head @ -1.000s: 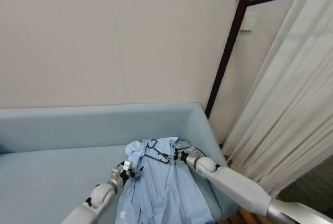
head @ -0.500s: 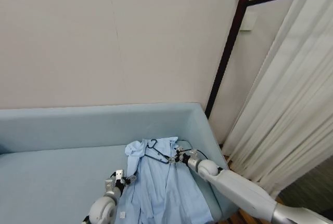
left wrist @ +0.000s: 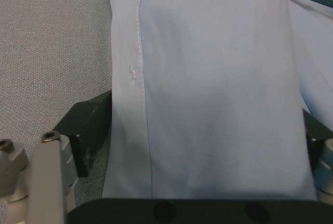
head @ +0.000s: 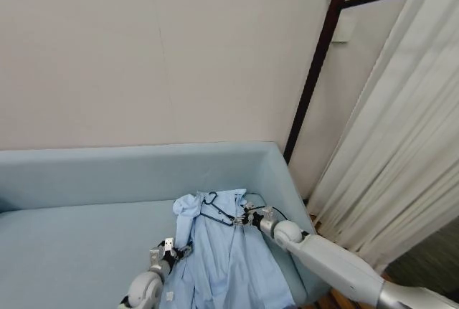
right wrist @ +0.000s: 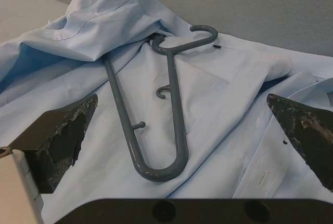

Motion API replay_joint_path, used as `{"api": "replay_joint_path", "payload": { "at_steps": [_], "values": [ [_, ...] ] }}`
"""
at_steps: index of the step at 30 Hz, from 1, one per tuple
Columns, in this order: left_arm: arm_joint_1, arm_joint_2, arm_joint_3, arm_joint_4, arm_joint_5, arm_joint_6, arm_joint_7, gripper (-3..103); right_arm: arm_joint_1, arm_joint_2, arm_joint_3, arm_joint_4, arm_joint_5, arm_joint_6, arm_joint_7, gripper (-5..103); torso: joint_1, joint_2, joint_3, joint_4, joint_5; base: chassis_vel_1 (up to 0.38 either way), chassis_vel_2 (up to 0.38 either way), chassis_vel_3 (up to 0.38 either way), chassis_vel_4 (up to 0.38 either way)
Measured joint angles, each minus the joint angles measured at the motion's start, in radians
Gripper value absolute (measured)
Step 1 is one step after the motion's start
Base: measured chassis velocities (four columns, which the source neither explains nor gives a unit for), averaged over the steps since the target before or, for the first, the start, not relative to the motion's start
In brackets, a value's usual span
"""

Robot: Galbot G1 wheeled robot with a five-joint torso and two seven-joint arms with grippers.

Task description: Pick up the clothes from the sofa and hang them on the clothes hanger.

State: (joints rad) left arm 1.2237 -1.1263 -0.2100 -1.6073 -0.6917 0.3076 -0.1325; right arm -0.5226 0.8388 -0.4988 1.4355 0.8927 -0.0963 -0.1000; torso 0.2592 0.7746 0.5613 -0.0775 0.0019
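Blue shirt (head: 229,255): it lies spread out on the seat of the sofa (head: 79,176), and it is under both sets of jaws
Grey hanger (right wrist: 180,130): it lies only partly on top of the shirt with its hook end by the collar, and it sits right between the right jaws
Right gripper (head: 247,218): the jaws are spread wide and hold nothing, with one finger on each side of the hanger, just above the cloth
Left gripper (head: 172,250): the jaws are also spread wide and hold nothing; a long strip of shirt with a seam runs between the fingers, and bare sofa cloth shows past one finger
Step in hand: I think I am lining up for the next grab, since nothing is lifted yet
Next move: I think the right jaws must go down a bit and close on the thin hanger bar, not just on cloth; the left jaws should pinch the strip of shirt so it does not slip off
Dark rack (head: 315,72): its pole stands past the sofa arm, well away from both jaws, so I think hanging is a long way off
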Motion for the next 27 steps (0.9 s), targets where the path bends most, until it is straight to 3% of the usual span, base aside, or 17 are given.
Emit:
{"api": "replay_joint_path", "payload": {
  "at_steps": [4, 6, 13, 15, 19, 20, 21, 25, 27],
  "values": [
    [-0.002, 0.000, 0.002, 0.008, 0.000, 0.000, 0.006, 68, 0.002, 0.006, 0.000, -0.010, 0.000, 0.002, -0.001, 100, 0.000, 0.000, 0.000, -0.0001, 0.0000, 0.000, 0.000, 0.000, 0.000],
    [-0.001, 0.002, 0.003, 0.006, 0.000, 0.000, 0.008, 68, 0.002, 0.008, 0.000, -0.012, 0.000, 0.002, -0.001, 100, 0.000, 0.000, 0.000, -0.0002, -0.0001, 0.000, 0.000, 0.000, 0.000],
    [0.025, 0.007, 0.005, -0.033, 0.004, 0.001, 0.014, 46, 0.001, 0.016, 0.000, -0.021, -0.002, 0.005, 0.005, 100, 0.000, 0.000, 0.000, -0.0009, -0.0009, 0.000, 0.000, 0.000, 0.000],
    [0.031, 0.007, 0.005, -0.039, 0.004, 0.001, 0.014, 46, 0.001, 0.016, 0.000, -0.021, -0.002, 0.005, 0.007, 100, 0.000, 0.000, 0.000, -0.0009, -0.0009, 0.000, 0.000, 0.000, 0.000],
    [0.052, 0.007, 0.003, -0.059, 0.007, 0.003, 0.014, 27, 0.001, 0.014, 0.002, -0.020, -0.002, 0.005, 0.011, 100, 0.000, 0.000, 0.000, -0.0008, -0.0010, 0.000, 0.000, 0.000, 0.000],
    [0.052, 0.007, 0.003, -0.059, 0.007, 0.003, 0.014, 27, 0.001, 0.014, 0.002, -0.020, -0.002, 0.005, 0.011, 100, 0.000, 0.000, 0.000, -0.0008, -0.0010, 0.000, 0.000, 0.000, 0.000],
    [0.057, 0.008, 0.002, -0.065, 0.010, 0.004, 0.010, 27, 0.002, 0.013, 0.003, -0.018, -0.002, 0.005, 0.012, 100, 0.000, 0.000, 0.000, -0.0008, -0.0011, 0.000, 0.000, 0.000, 0.000],
    [0.099, 0.020, -0.006, -0.131, 0.021, 0.023, -0.046, 6, 0.002, 0.001, 0.006, -0.005, -0.001, 0.004, 0.014, 100, 0.000, 0.000, 0.000, -0.0006, -0.0010, 0.000, 0.000, 0.000, 0.000],
    [0.121, 0.023, -0.012, -0.170, 0.024, 0.035, -0.075, 2, 0.001, -0.004, 0.007, 0.000, -0.001, 0.003, 0.014, 100, 0.000, 0.000, 0.000, -0.0006, -0.0008, 0.000, 0.000, 0.000, 0.000]
  ]
}}
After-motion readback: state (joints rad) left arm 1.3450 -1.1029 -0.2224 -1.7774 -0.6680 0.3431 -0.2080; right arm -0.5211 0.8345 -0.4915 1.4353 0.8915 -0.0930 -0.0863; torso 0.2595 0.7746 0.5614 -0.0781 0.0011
